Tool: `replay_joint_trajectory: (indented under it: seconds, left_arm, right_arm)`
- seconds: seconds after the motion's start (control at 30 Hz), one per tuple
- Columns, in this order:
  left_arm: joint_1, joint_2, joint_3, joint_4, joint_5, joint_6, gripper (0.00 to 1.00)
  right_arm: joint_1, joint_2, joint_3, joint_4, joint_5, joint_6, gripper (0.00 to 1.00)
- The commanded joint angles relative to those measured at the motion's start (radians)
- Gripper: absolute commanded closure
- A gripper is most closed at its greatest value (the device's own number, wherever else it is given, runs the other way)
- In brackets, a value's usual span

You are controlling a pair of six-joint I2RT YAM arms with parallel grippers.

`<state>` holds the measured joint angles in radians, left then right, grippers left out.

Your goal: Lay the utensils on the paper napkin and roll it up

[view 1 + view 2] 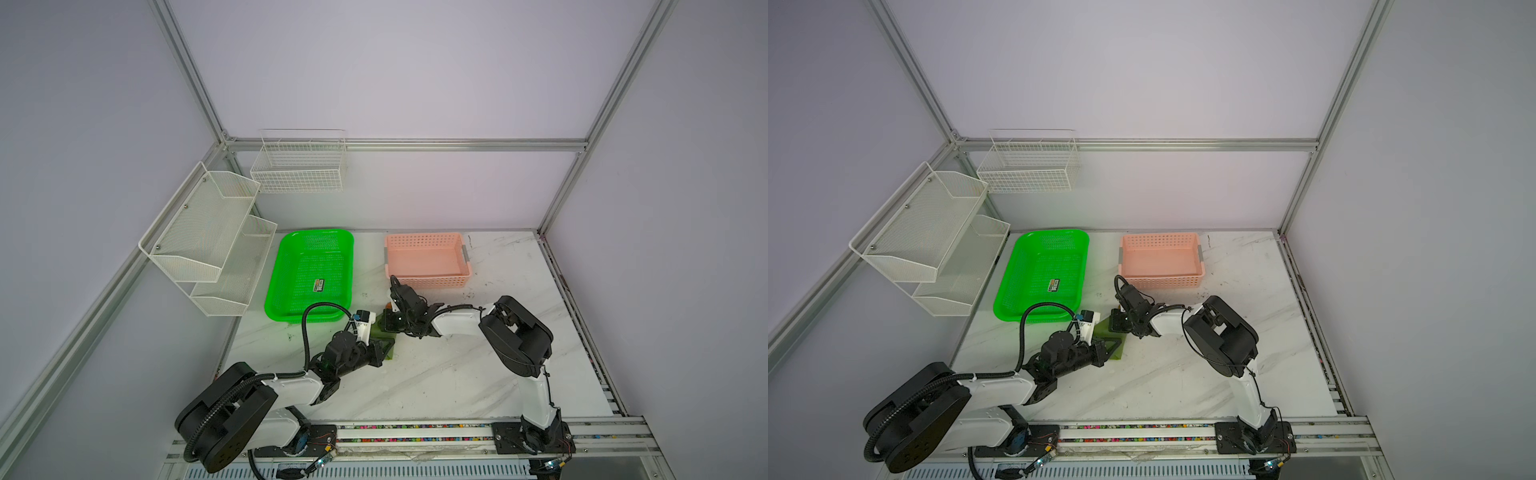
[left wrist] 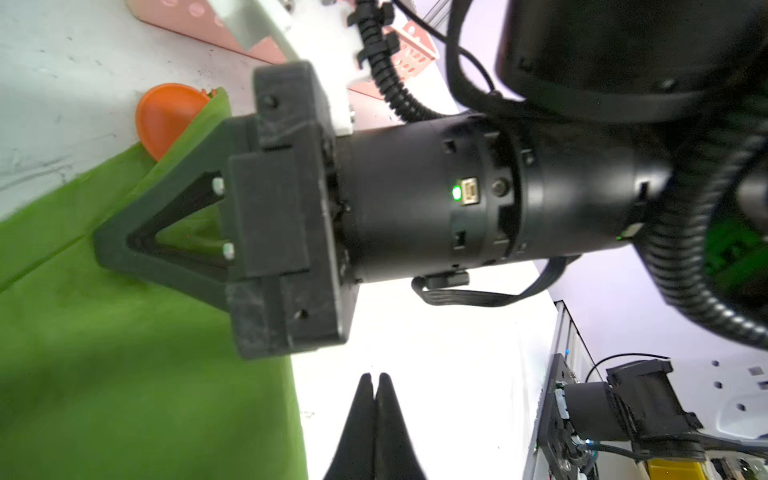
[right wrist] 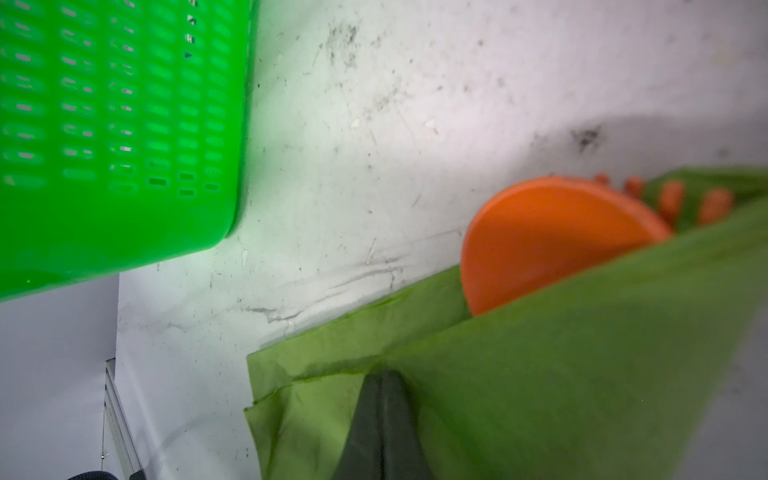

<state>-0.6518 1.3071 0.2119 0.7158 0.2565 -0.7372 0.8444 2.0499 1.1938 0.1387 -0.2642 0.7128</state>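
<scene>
Two utensils only, far as I can see: the spoon [image 3: 552, 241] bowl and the fork [image 3: 673, 199] tines poke out from under a folded flap of the paper napkin [image 3: 582, 374]. Handles are covered, and I can't tell whether the knife is under there. In both top views the left arm [image 1: 291, 388] and right arm [image 1: 455, 322] hang over the napkin, so just slivers of it show.

Copy. What's around it?

L to R in both top views: white mesh shelf [image 1: 199, 237] on the side wall, wire basket [image 1: 299, 170] on the back wall, green tray [image 1: 286, 316] w/ a sticker [image 1: 319, 285] inside, then the pink basket [image 1: 428, 283]. Napkin lies on the marble tabletop [image 1: 457, 374] near the tray's front corner, in front of the basket's left corner.

And the grippers?

On my L wrist cam the left gripper [image 2: 375, 380] has its fingers pressed together w/ nothing btw them, over bare tabletop just beside the napkin's edge. The right gripper [image 3: 384, 376] is pinched closed on the edge of the napkin flap, the one lying over the spoon.
</scene>
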Motion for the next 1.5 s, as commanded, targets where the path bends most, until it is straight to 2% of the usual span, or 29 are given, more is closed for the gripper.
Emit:
replay_joint_trajectory:
  seconds: [0.0, 0.27, 0.7, 0.97, 1.07, 1.17, 1.33, 1.47]
  left_arm:
    - [-0.006, 0.022, -0.011, 0.022, -0.033, 0.038, 1.00]
    - [-0.008, 0.132, 0.046, 0.019, -0.026, 0.054, 1.00]
    - [-0.008, 0.174, 0.044, -0.081, -0.173, 0.017, 1.00]
    - [-0.008, 0.238, 0.001, -0.004, -0.174, -0.051, 1.00]
    - [-0.008, 0.256, -0.014, 0.026, -0.172, -0.074, 1.00]
    - [-0.008, 0.262, -0.018, 0.027, -0.174, -0.085, 1.00]
    - [-0.008, 0.250, -0.026, 0.019, -0.184, -0.088, 1.00]
    - [-0.008, 0.234, -0.034, 0.010, -0.184, -0.088, 1.00]
  right_arm:
    - [0.001, 0.063, -0.014, -0.101, 0.005, -0.004, 1.00]
    - [0.001, 0.054, -0.019, -0.117, 0.014, -0.012, 1.00]
    - [0.001, 0.039, -0.005, -0.150, 0.020, -0.036, 1.00]
    - [0.001, 0.004, 0.046, -0.153, -0.019, -0.065, 1.00]
    - [0.002, -0.050, 0.076, -0.157, -0.033, -0.092, 0.83]
    - [-0.002, -0.121, 0.090, -0.155, -0.045, -0.123, 0.72]
    - [-0.038, -0.239, 0.024, -0.107, -0.046, -0.157, 0.62]
    - [-0.108, -0.275, -0.071, -0.031, -0.103, -0.151, 0.64]
